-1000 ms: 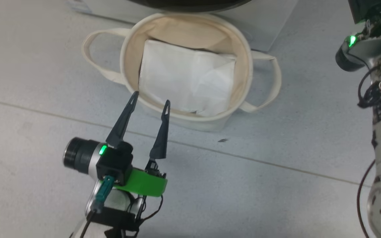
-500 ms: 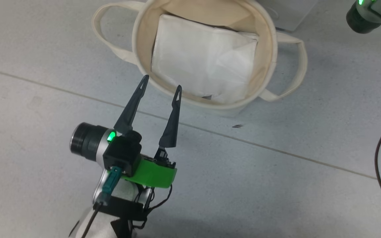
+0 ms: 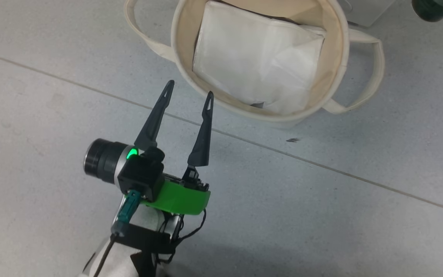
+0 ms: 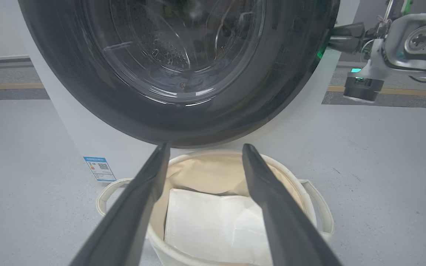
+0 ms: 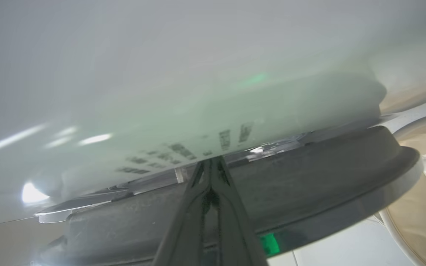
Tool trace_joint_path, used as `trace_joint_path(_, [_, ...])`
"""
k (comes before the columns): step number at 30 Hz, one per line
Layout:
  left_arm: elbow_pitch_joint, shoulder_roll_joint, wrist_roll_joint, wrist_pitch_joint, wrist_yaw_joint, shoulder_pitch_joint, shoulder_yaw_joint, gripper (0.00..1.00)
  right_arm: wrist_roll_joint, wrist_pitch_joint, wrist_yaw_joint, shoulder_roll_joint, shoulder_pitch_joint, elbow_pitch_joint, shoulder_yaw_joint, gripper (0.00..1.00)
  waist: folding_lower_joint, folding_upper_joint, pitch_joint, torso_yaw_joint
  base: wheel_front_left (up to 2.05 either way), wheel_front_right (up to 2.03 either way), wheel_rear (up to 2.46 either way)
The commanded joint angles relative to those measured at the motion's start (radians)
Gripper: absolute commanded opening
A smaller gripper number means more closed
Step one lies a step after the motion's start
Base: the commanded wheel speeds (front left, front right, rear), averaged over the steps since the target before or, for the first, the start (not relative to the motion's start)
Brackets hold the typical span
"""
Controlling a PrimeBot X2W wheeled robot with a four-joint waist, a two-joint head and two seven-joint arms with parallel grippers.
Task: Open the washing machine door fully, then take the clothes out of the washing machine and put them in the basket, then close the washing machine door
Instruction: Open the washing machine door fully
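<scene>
Left gripper (image 3: pixel 190 88): jaws spread wide, nothing between them. It hangs above the grey floor (image 3: pixel 321 215), fingertips pointing at the near rim of the basket (image 3: pixel 279 118) and just short of it.

Basket: upright on the floor, just in front of the washing machine (image 4: pixel 87 144) and below the lower edge of the washing machine door (image 4: pixel 272 85). A plain white sheet (image 3: pixel 256 65) lies folded inside, spread across the bottom.

Right gripper (image 5: pixel 210 160): fingers pressed together, holding nothing. The tips sit at the seam where the door's dark rim meets the machine's white front; contact cannot be confirmed. In the left wrist view this gripper reaches the door's right edge.

Door: it lies close against the machine's front. What lies behind the glass cannot be made out. A blue label (image 4: pixel 99 168) marks the machine's lower front.
</scene>
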Motion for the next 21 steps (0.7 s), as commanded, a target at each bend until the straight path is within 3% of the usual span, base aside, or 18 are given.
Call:
trace_joint_path(1, [-0.039,0.010,-0.008,-0.006,0.010,-0.011,0.017,1.00,-0.004,0.023,0.001,0.024,-0.046,-0.018,0.009,0.00,-0.0001,0.0000,0.002,0.006,0.00,0.00,0.00])
trace_joint_path(9, [-0.036,0.009,-0.016,-0.006,0.027,-0.012,0.011,1.00,0.012,0.108,0.001,0.039,-0.023,0.039,0.011,0.00,-0.0001,0.0000,-0.023,0.016,0.00,0.00,0.00])
trace_joint_path(21, [-0.019,0.009,-0.013,-0.006,0.016,0.036,0.055,1.00,-0.020,0.147,0.001,0.160,0.215,-0.071,0.083,0.00,-0.0001,0.0000,-0.132,-0.042,0.00,0.00,0.00])
